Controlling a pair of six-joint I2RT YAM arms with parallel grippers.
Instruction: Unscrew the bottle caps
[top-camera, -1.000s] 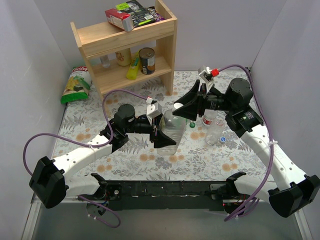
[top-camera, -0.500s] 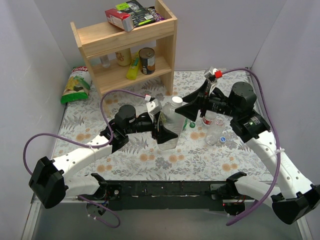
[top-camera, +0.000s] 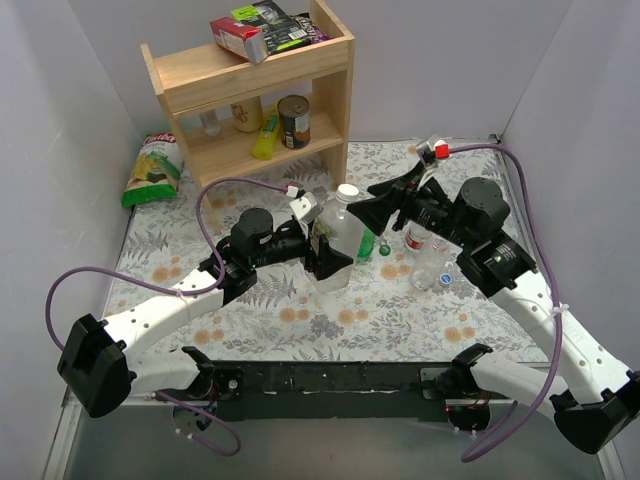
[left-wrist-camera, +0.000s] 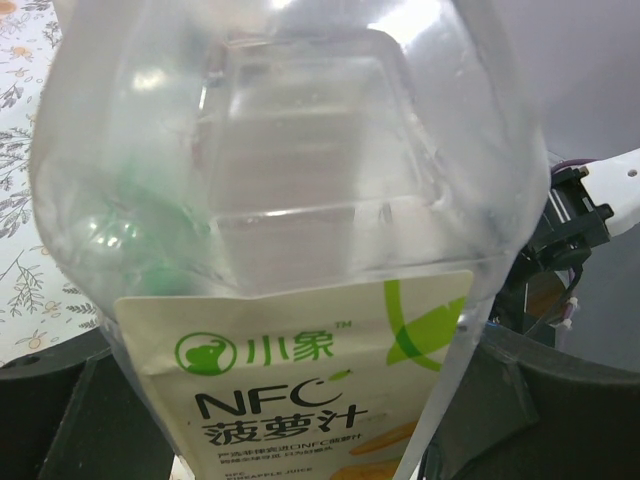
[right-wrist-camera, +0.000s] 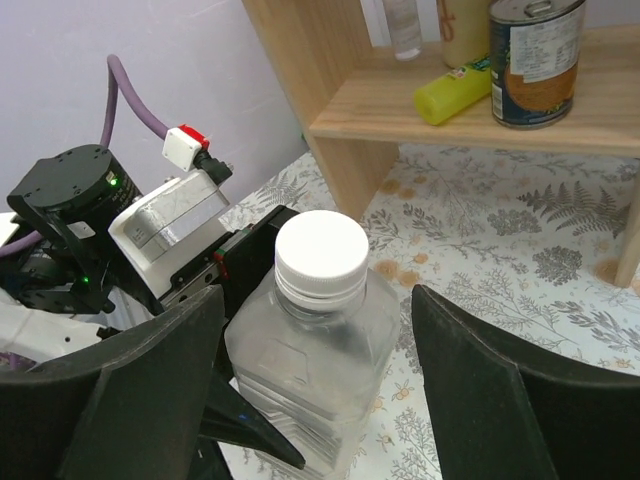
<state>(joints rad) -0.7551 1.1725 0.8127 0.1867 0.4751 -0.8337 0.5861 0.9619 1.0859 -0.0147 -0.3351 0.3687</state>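
The large clear plastic bottle (top-camera: 345, 228) is held in the left gripper above the middle of the surface. It has a white label with green and black print, and its white ribbed screw cap (right-wrist-camera: 321, 255) sits on the neck. Just to its right is the small green bottle (top-camera: 368, 243), with a green cap (top-camera: 384, 251) beside it. Further right are the small clear red-labelled bottle (top-camera: 418, 238) and the slim clear bottle (top-camera: 430, 268), and a blue cap (top-camera: 446, 278) lies on the surface next to them.

Boxed in on three sides by white walls (top-camera: 450, 60). Floored with a table (top-camera: 300, 320) in leaf-and-flower print. Furnished at back left with a two-tier wooden shelf (top-camera: 200, 68) near the rear wall. Lit evenly, softly.
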